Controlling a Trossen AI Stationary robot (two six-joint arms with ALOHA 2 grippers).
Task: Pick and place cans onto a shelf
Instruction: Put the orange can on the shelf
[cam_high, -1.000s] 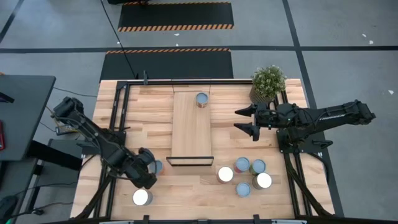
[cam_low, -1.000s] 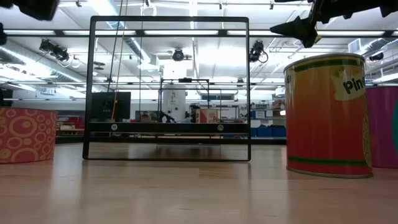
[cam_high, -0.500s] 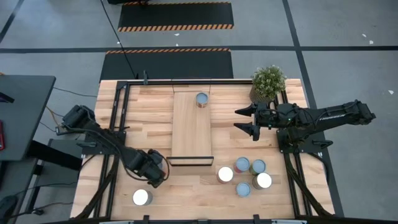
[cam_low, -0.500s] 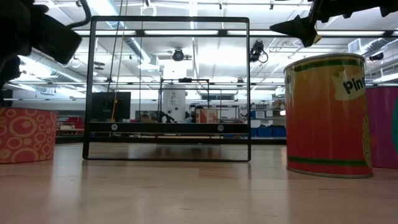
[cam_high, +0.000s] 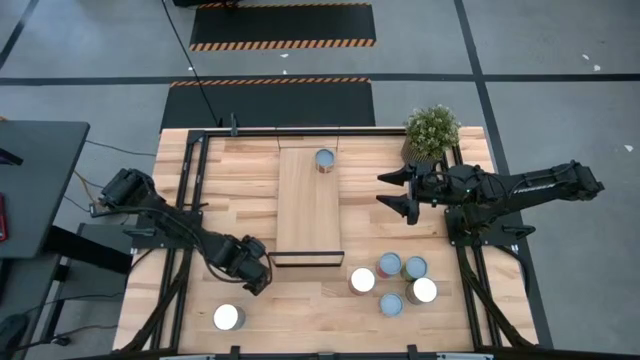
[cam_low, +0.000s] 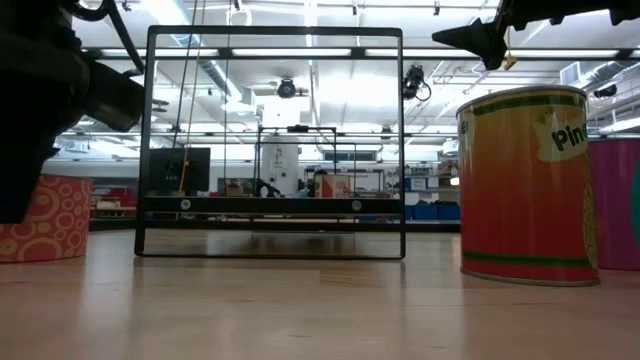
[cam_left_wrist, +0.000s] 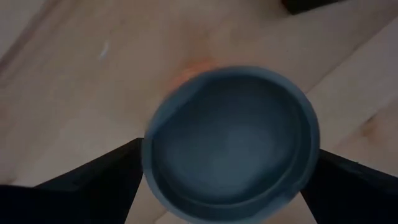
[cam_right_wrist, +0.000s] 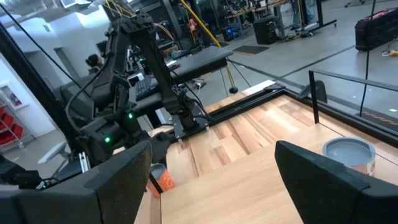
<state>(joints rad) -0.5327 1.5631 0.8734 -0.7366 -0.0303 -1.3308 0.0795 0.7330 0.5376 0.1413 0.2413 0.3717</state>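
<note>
I see the left tool (cam_high: 250, 268) open around 1 can (cam_left_wrist: 231, 142) near the shelf (cam_high: 308, 205); right tool (cam_high: 397, 194) released, above the table (cam_high: 300, 312).

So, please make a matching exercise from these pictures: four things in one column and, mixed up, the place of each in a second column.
Things:
1. potted plant
2. pale blue can
3. white-topped can
4. left gripper

Places:
A. on the shelf, at its far end
B. alone near the table's front edge, on the left
C. far right corner of the table
D. just left of the shelf's near end

Pairs: 1-C, 2-A, 3-B, 4-D
</note>
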